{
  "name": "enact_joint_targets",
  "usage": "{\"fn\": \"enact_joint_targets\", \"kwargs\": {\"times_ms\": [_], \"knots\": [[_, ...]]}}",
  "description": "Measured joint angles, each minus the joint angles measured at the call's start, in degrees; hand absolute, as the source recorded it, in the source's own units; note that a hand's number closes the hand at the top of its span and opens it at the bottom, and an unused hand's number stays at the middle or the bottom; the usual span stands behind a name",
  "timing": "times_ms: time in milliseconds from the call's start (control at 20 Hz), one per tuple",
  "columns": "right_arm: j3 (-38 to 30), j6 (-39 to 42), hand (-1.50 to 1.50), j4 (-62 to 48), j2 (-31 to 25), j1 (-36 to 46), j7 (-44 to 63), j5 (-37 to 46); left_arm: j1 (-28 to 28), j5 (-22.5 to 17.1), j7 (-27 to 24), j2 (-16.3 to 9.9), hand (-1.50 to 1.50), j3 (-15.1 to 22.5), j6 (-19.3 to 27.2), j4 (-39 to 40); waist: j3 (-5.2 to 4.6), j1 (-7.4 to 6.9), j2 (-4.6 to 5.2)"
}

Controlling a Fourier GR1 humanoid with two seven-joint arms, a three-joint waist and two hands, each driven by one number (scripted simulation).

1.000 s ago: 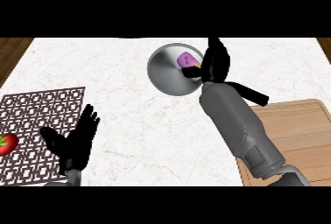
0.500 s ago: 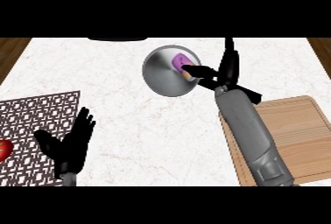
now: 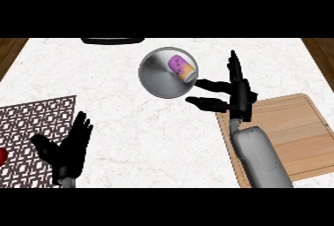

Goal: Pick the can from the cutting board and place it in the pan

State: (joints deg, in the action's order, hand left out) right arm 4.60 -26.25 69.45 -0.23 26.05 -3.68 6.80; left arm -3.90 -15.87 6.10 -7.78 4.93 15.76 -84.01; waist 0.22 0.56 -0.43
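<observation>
A: Where does the can (image 3: 181,67) sit?

B: It lies on its side inside the pan (image 3: 160,78), against the upper right part of the pan's wall. Its purple body and orange band show clearly. The cutting board (image 3: 294,132), below and right of the pan, carries nothing that can be seen.

A: And the right robot hand (image 3: 238,95)?

B: It is just right of the pan, apart from the can. Its fingers are spread: some point up and away, while the thumb and a lower finger reach left toward the pan's rim without touching the can. It holds nothing.

A: The left robot hand (image 3: 65,150)?

B: It rests well down and left of the pan, fingers up and relaxed, over the edge of a patterned mat (image 3: 32,128) on the white marble desk (image 3: 130,128). A bit of something red (image 3: 2,156) shows at the far left edge; it is a tomato.

A: How would the can handle, if it needed another grasp?

B: Judging by its look, it is a small, stiff, light cylinder with a smooth skin, so it may slip, and on its side it could roll along the pan's curved floor. The sensible hold would be across the middle of its body, thumb opposite fingers.

A: So the task?

B: It appears complete, since the can is in the pan.
</observation>
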Motion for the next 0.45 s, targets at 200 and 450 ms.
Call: {"fn": "enact_joint_targets", "kwargs": {"times_ms": [200,450], "knots": [[6.1,-1.7,-1.50,10.3,0.1,-7.9,4.4,2.5,0.1,-0.1,-0.7,0.2,0.00,-0.8,-1.2,0.9,0.03,-0.16,0.03],[9.5,-2.5,-1.50,20.5,-0.5,-16.9,7.4,5.3,-0.1,0.9,-0.6,0.8,0.00,-1.0,-1.1,0.4,0.02,-0.29,0.10]]}}
